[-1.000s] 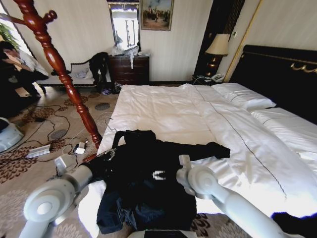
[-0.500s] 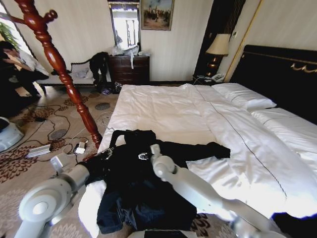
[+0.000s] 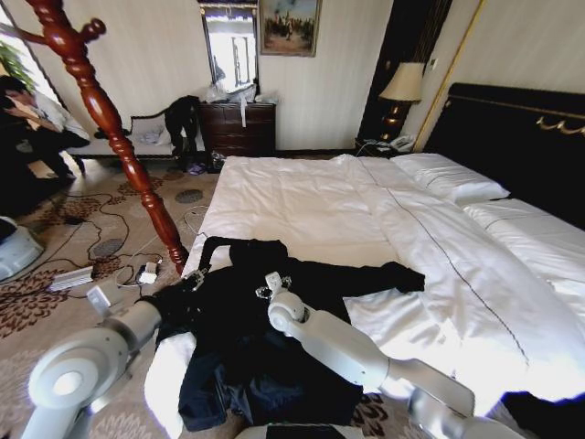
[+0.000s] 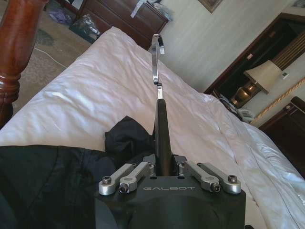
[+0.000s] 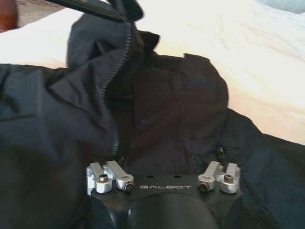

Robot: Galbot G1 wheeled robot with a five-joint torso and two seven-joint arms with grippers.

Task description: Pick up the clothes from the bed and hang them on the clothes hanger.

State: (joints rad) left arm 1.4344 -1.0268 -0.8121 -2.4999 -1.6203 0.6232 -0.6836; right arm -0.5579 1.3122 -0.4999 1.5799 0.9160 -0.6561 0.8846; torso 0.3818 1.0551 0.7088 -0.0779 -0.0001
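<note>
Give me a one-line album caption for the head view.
Both arms reach over the black coat lying on the white bed, the red-brown coat stand waiting alongside.

We saw the bed [image 3: 302,197] spread with a white duvet [image 3: 439,274], whose surface was rumpled and crossed by a thin dark seam line. Two white pillows [image 3: 452,178] lay at the head, against the tall black headboard [image 3: 521,137] with gold trim. The clothes [image 3: 265,329], a black garment, lay spread directly on the duvet at the near corner, one sleeve stretched toward the middle and the hem drooping over the near edge.
</note>
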